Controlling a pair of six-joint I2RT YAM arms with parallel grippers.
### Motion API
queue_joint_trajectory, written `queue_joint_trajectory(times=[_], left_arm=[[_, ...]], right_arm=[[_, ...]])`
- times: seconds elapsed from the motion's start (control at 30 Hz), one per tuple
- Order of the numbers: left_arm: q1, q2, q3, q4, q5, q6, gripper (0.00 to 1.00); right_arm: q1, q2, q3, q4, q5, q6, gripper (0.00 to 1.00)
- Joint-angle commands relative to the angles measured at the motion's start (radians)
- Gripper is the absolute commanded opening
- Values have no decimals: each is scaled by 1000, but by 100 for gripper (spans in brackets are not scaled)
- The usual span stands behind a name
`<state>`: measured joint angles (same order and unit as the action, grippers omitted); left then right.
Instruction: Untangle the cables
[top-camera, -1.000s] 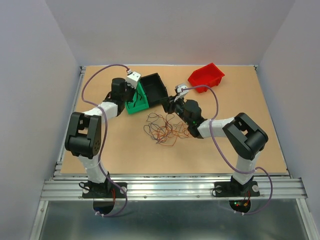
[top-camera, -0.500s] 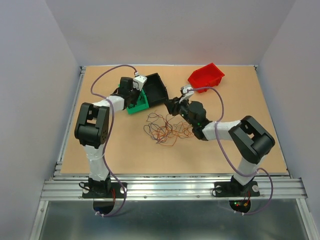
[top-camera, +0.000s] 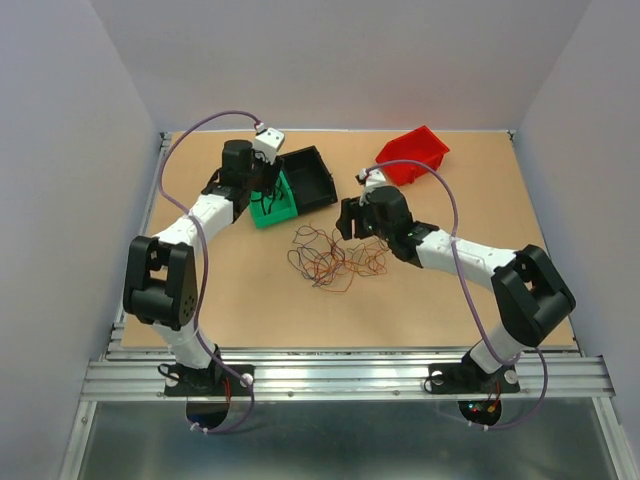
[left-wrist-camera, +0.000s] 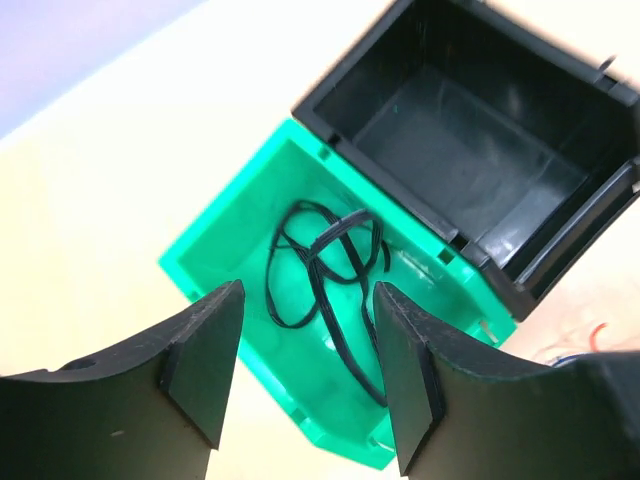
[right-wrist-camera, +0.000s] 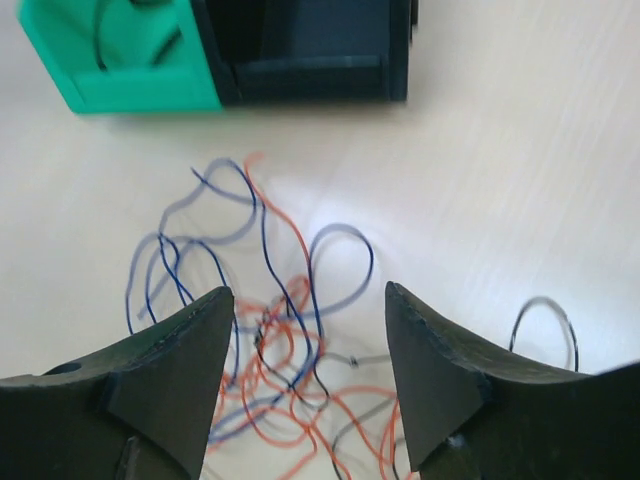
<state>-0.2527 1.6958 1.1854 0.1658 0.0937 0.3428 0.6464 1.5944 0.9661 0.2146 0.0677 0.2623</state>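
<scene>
My left gripper (left-wrist-camera: 308, 300) hangs spread wide and empty over a small green plastic bin (left-wrist-camera: 215, 235), where a few thin black cables (left-wrist-camera: 325, 260) lie looped on the floor. They appear to be sorted there apart from the rest. An open black plastic bin (left-wrist-camera: 340, 85) touches the green one along its long side, and nothing shows inside it.

My right gripper (right-wrist-camera: 308, 300) hovers low over the far edge of a loose tangle of hair-thin dark and orange-red cables (right-wrist-camera: 270, 340). Its fingers are parted with nothing between them, lined up, I judge, to drop on one strand. The tangle sprawls on the tan wooden tabletop (top-camera: 250, 300) just in front of the two bins, between my arms. A red plastic bin (top-camera: 412, 152) sits well apart at the far right; I cannot tell whether it holds anything. Most of the sorting looks undone.
</scene>
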Motion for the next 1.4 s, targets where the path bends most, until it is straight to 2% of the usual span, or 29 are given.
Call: queue_joint_trajectory(times=[0.0, 0.1, 0.17, 0.3, 0.4, 0.53, 0.7, 0.93, 0.97, 1.0, 1.03, 1.07, 1.2, 1.23, 1.37], left_arm=[[-54, -107, -33, -15, -17, 28, 68], [-166, -156, -62, -43, -41, 79, 69], [-270, -185, -116, -43, -37, 119, 71], [-391, -167, -126, -46, -11, 134, 73], [-411, -124, -109, -52, 37, 119, 73], [-415, -84, -136, -2, 132, 82, 72], [-418, -74, -213, 98, 92, 79, 72], [-416, -108, -257, 156, 45, 88, 72], [-415, -111, -257, 155, 40, 90, 72], [-413, -113, -257, 158, 37, 90, 72], [-410, -117, -262, 159, 38, 87, 72], [-408, -130, -263, 161, 40, 88, 72], [-398, -177, -291, 181, 47, 81, 72], [-390, -188, -297, 192, 64, 78, 72], [-364, -272, -325, 210, 175, 55, 72]], right_arm=[[-4, -68, -26, -175, -2, -12, 69], [-4, -77, -20, -211, 10, 9, 70], [-4, -80, 0, -312, 119, 52, 70], [-2, -132, -32, -396, 259, 86, 70], [-4, -163, -56, -403, 257, 74, 71], [-10, -166, -66, -414, 343, 78, 74], [-54, -99, -44, -419, 346, 61, 72], [-103, 35, 16, -414, 264, 26, 60], [-106, 44, 23, -412, 256, 23, 53], [-106, 52, 29, -412, 253, 15, 41], [-106, 46, 34, -411, 244, 12, 23], [-106, 33, 33, -394, 221, 9, 1], [-105, -141, -44, -302, 114, -41, 1], [-105, -242, -103, -273, 81, -47, 0], [-103, -455, -234, -109, -220, -74, 1]])
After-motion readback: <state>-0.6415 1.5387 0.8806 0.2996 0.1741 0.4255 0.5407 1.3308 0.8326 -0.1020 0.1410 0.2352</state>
